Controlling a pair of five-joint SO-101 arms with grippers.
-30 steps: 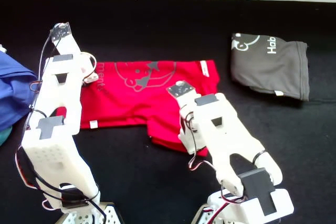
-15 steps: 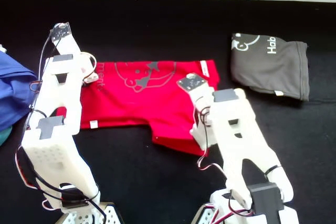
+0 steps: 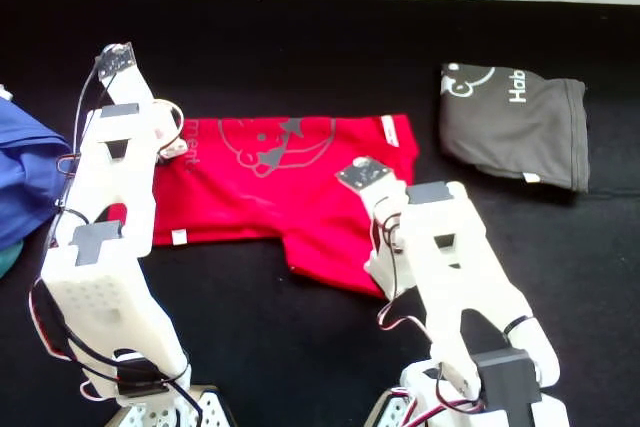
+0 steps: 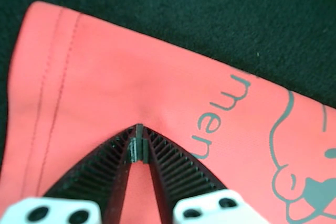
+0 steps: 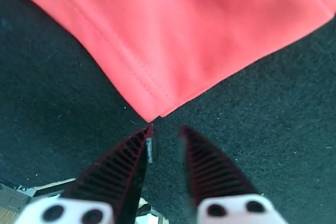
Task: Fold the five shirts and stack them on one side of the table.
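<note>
Red shirt [image 3: 300, 197] — edges partly hidden.

Covered and cut-off parts of the shirts

In the high view, the left arm [image 3: 110, 207] covers the left end of the red shirt [image 3: 270, 187], and the right arm [image 3: 440, 257] covers its lower right corner. A blue cloth [image 3: 25, 177] runs off the left edge, so its shape cannot be told. In the left wrist view, the shirt's grey print [image 4: 315, 190] is cut by the frame edge.
</note>
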